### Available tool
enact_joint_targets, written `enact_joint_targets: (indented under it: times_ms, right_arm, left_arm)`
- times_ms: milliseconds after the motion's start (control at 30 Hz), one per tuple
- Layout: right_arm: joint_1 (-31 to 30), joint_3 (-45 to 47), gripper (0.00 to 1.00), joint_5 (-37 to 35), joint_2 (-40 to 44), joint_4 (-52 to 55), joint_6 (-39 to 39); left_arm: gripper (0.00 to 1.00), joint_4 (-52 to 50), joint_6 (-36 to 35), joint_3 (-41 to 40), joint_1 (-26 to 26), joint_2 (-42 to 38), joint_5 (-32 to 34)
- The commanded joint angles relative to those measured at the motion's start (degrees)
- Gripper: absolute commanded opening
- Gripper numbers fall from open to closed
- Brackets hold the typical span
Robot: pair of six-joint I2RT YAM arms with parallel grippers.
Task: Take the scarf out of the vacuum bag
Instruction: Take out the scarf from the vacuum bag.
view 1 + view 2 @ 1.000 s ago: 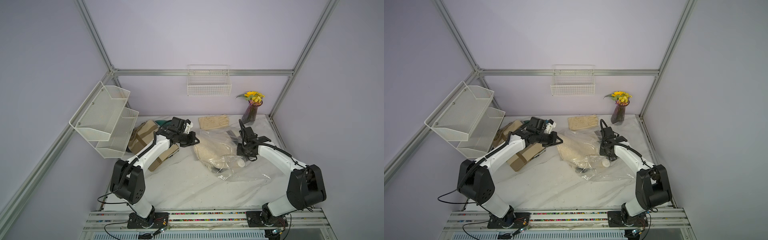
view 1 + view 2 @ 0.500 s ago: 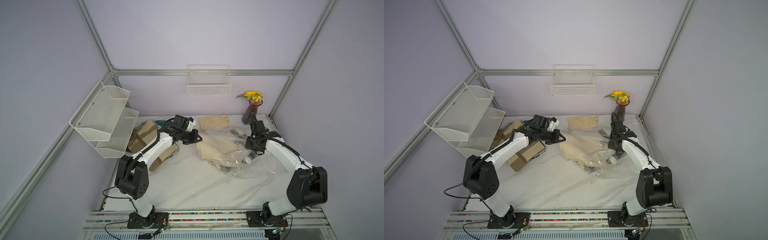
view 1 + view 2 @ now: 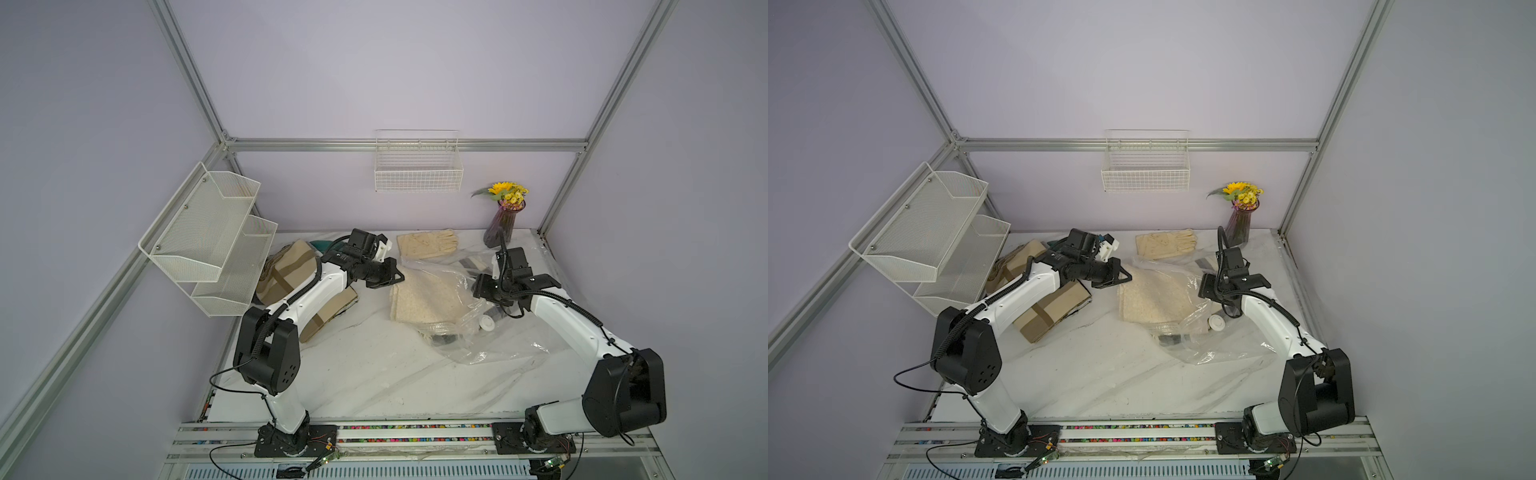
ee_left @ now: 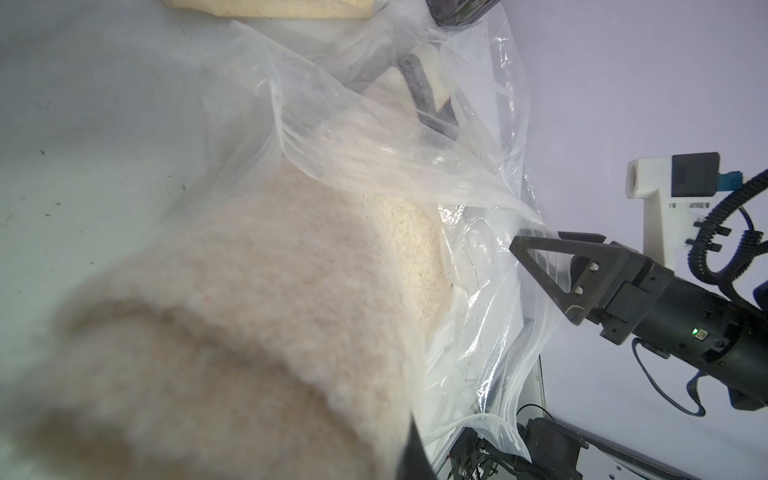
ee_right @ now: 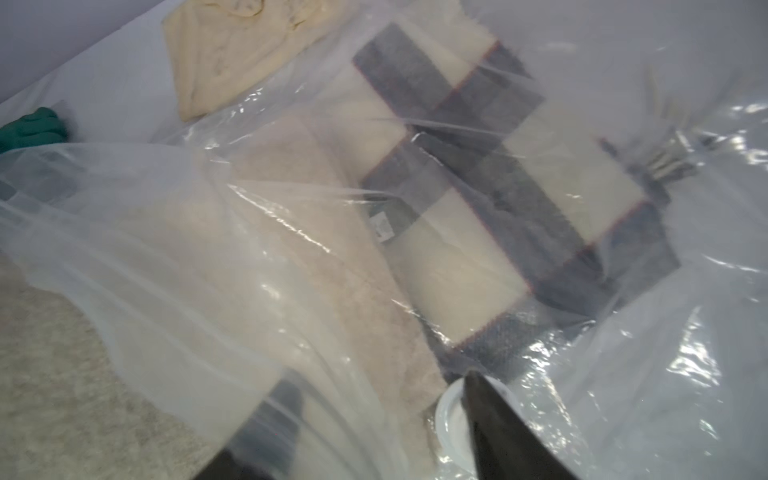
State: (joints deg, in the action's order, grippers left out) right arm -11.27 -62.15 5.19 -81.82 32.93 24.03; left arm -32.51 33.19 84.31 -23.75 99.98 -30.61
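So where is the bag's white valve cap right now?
In a top view, the valve cap sits on the vacuum bag, right of the beige cloth, near the right arm.

- The left arm [image 3: 316,299] rises from its base at the near edge, elbow bent, white forearm reaching toward the far middle of the workspace.
- Its wrist lies nearly level, pointing toward the robot's right.
- The left gripper [image 3: 395,277] is closed, its fingers pinched on the edge of the cream knit scarf [image 3: 424,295]; in the left wrist view the fabric bunches up close against the camera.
- The right arm [image 3: 569,320] leans forward from its base, forearm stretched out low toward the far side.
- Its wrist turns inward, toward the left arm.
- The right gripper [image 3: 477,287] has its jaws spread apart; both top views show it low, gripping nothing.
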Motion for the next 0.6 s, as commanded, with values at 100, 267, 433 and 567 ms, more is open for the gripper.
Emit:
enact_joint_targets:
  times_ms: [100, 267, 433, 567]
  right_arm:
    - [-0.22, 7.16, 0.97, 14.63, 5.54, -16.16, 2.0]
    - [0.3, 12.81, 0.97, 18.76, 11.95, -29.42, 6.72]
    - [4.19, 13.8, 0.97, 22.08, 10.39, -36.2, 14.59]
    - [8.29, 10.15, 0.97, 17.66, 4.23, -30.69, 20.98]
  left_arm:
    - [0.0, 1.36, -2.08, 2.48, 0.47, -0.5, 0.12]
    - [0.0, 1.34, -2.07, 2.17, 0.46, -0.59, 0.29]
    - [0.0, 1.27, -2.03, 2.09, 0.38, -0.59, 0.37]
    - [0.0, 1.23, -2.05, 2.0, 0.38, -0.8, 0.4]
